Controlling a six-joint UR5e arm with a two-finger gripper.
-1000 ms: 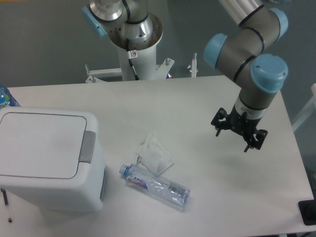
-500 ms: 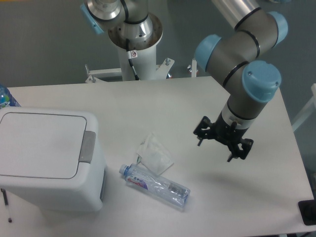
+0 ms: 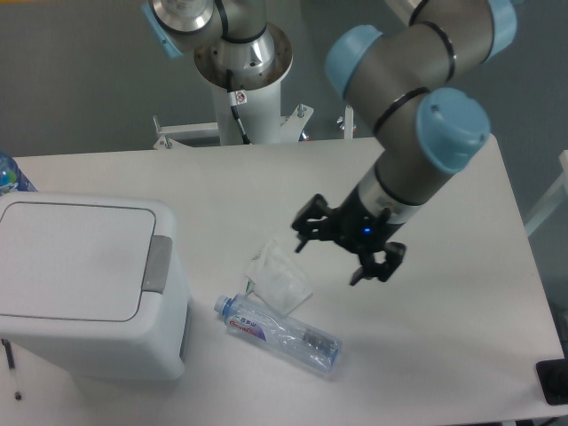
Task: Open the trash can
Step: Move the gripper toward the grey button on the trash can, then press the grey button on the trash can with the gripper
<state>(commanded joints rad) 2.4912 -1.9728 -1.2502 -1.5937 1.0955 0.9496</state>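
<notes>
The trash can [image 3: 84, 284] is a big boxy white bin at the left of the table, its flat lid down and a grey latch tab [image 3: 159, 264] on the lid's right edge. My gripper [image 3: 330, 257] hangs over the middle of the table, well to the right of the bin and apart from it. Its two black fingers are spread open with nothing between them.
A crumpled clear plastic bag [image 3: 278, 276] and a flattened clear bottle [image 3: 280, 332] lie on the table between the bin and the gripper. Part of a blue-capped bottle [image 3: 11, 174] shows at the left edge. The robot base [image 3: 241, 75] stands behind the table.
The arm has swung left and slightly up, carrying the open gripper from the right side of the table to near the plastic bag. The bin's lid has stayed down.
</notes>
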